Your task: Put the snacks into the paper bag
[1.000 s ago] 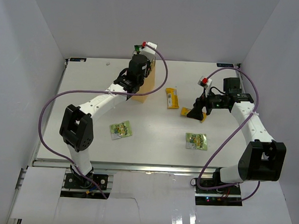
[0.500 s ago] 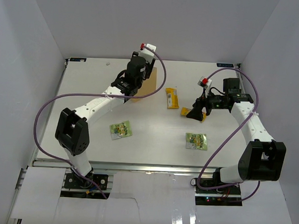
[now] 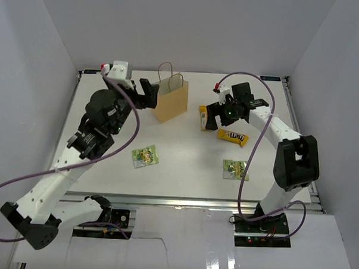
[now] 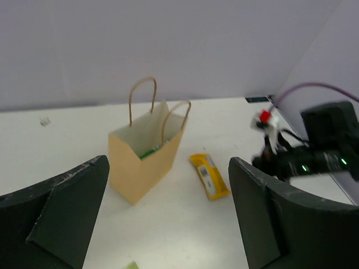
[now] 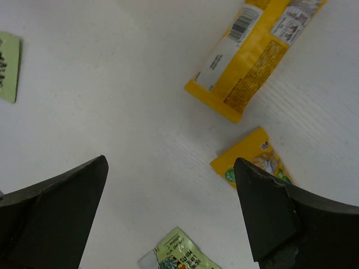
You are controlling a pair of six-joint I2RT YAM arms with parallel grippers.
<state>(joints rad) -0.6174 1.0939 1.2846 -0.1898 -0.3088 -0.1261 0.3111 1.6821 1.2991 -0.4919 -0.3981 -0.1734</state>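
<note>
Left wrist view: left claw [image 4: 167, 168] gapes before the upright paper bag [image 4: 137, 168].

The top camera looks down from above and behind the arm bases over the whole table [image 3: 184, 152]. The left wrist camera, raised, faces the back wall: bag [image 4: 143, 159] central, yellow packet [image 4: 209, 176] at 4 o'clock, both shared with the top view. The right wrist camera looks down at a slant, close, same packet at 1 o'clock.

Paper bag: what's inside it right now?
Through the open top of the paper bag, the left wrist view shows a sliver of a green packet. The bag's walls hide the rest inside.
</note>
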